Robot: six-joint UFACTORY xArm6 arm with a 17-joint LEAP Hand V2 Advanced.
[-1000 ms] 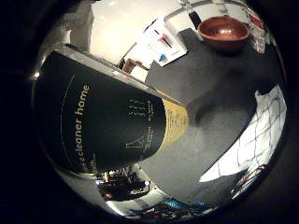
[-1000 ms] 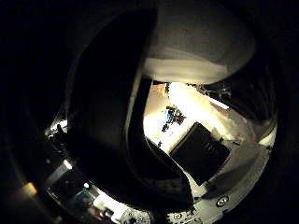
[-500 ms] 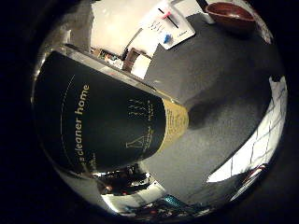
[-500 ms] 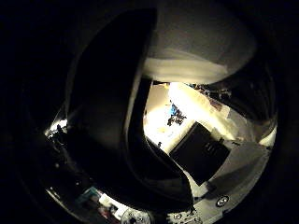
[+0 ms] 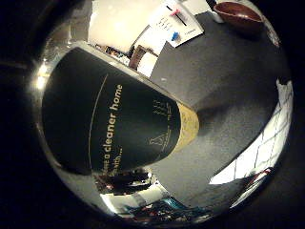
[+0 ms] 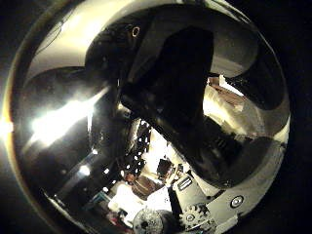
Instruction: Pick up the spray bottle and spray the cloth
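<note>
Your spray bottle (image 5: 114, 129) fills the little finger side view, right against the palm, dark label over the grey table (image 5: 228, 86). A checked cloth (image 5: 267, 152) lies at one table edge, a red bowl (image 5: 238, 14) at the far edge. Hand (image 6: 204, 214): finger state cannot be told.

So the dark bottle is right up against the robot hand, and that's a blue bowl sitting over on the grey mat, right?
Nearly. The bowl is reddish-brown, not blue; the little finger side palm view shows it at the far edge of the grey mat. The rest holds: the dark bottle fills much of that view, so it is close to the robot hand's palm.
</note>
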